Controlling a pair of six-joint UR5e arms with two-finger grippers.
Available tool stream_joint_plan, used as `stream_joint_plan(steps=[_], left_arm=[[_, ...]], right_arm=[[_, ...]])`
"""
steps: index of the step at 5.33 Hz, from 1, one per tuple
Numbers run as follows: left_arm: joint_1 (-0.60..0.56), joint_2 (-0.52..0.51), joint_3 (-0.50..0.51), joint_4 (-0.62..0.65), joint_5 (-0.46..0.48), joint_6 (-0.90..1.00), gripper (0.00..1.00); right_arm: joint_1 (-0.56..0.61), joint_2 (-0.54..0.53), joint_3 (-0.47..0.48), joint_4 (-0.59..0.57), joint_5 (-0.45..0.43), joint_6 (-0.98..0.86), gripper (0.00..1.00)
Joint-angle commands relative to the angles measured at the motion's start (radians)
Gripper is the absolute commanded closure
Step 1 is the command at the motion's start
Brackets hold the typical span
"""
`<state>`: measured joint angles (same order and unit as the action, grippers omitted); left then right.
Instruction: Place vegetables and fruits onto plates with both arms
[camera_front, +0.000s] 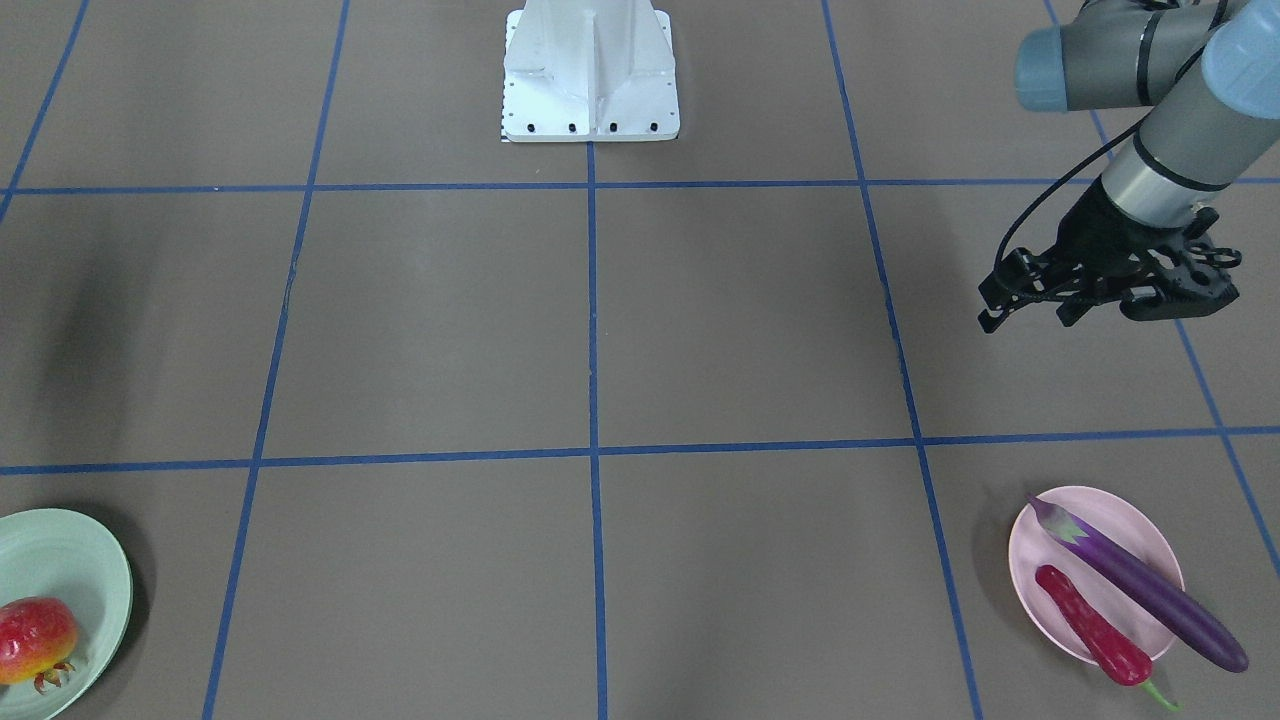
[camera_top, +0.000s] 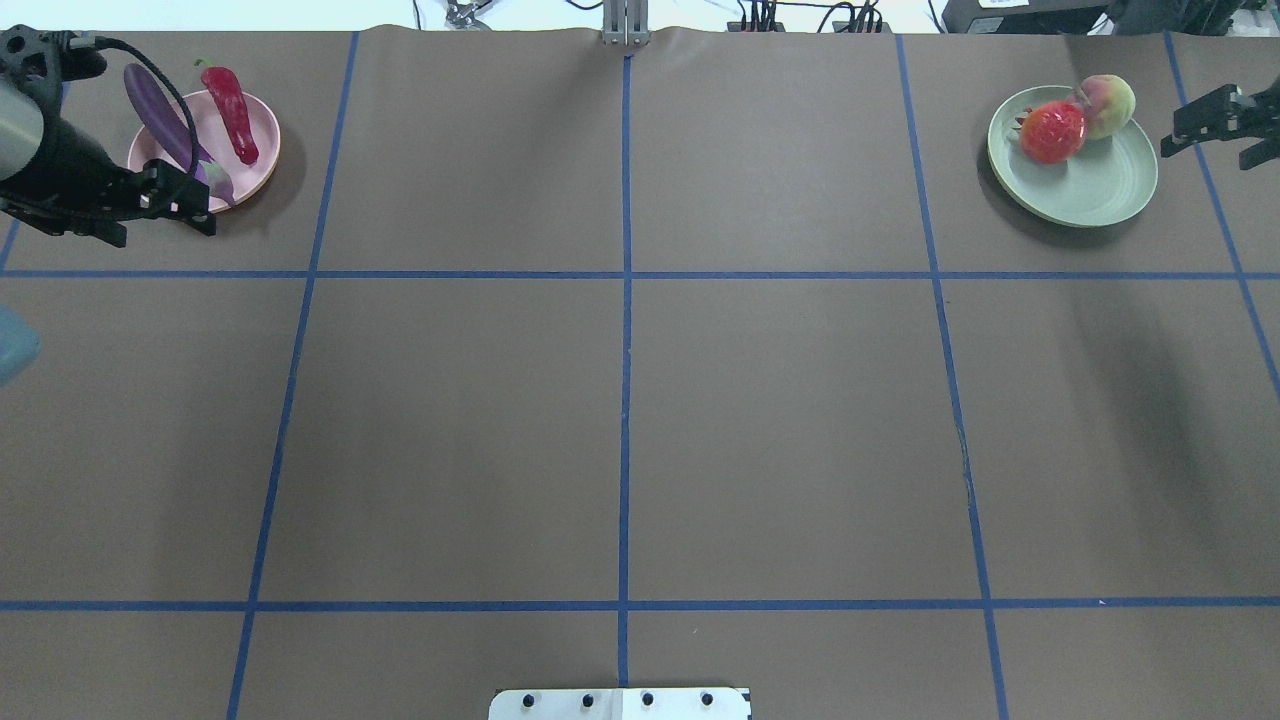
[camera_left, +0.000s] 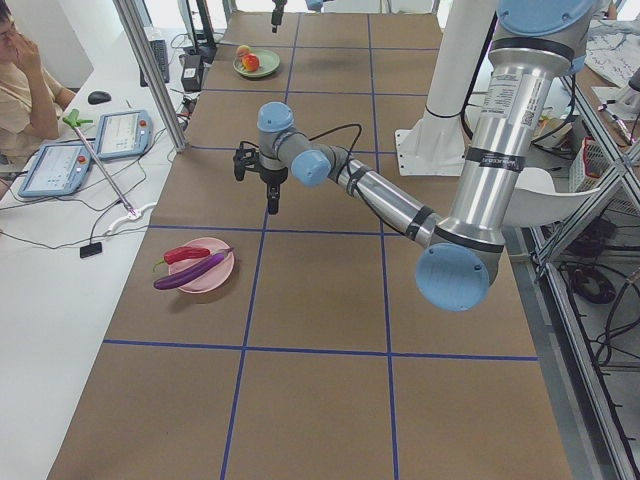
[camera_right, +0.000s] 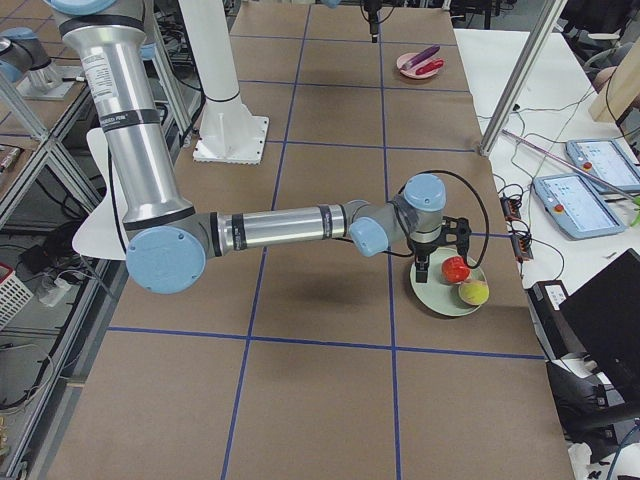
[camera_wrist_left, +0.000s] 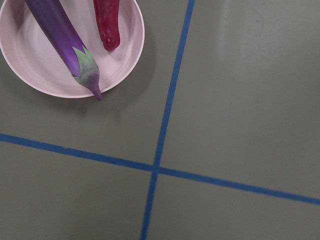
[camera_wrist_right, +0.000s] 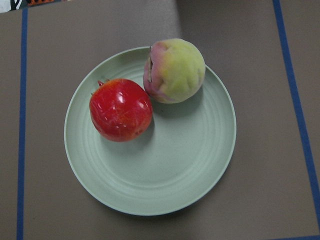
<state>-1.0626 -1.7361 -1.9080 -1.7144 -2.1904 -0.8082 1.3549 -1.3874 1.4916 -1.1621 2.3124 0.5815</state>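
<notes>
The purple eggplant (camera_top: 155, 110) and the red chili pepper (camera_top: 235, 115) lie side by side on the pale pink plate (camera_top: 262, 165) at the far left; both also show in the left wrist view, the eggplant (camera_wrist_left: 57, 30) and the chili (camera_wrist_left: 106, 22). The pomegranate (camera_wrist_right: 121, 109) and the peach (camera_wrist_right: 175, 70) touch each other on the pale green plate (camera_wrist_right: 165, 175) at the far right. My left gripper (camera_top: 160, 225) hangs open and empty just nearer than the pink plate. My right gripper (camera_top: 1210, 150) hangs open and empty at the green plate's right edge.
The white base block (camera_front: 590, 80) stands at the table's middle on the robot's side. Blue tape lines divide the brown table top. An operator (camera_left: 20, 70) sits by tablets and cables beyond the far long edge.
</notes>
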Motion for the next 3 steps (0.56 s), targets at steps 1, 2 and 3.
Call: stream_joint_plan(steps=[1,2,3], left_arm=[[-0.022,0.158,-0.064,0.004,0.000,0.191,0.00],[-0.031,0.183,-0.056,0.027,-0.012,0.225,0.00],[-0.042,0.185,-0.054,0.073,-0.034,0.266,0.00]], right_arm=[[0.039,-0.152,0.085,-0.002,0.048,-0.211,0.00],[0.096,-0.154,0.097,-0.128,0.080,-0.380,0.00],[0.111,-0.189,0.183,-0.245,0.093,-0.459,0.00]])
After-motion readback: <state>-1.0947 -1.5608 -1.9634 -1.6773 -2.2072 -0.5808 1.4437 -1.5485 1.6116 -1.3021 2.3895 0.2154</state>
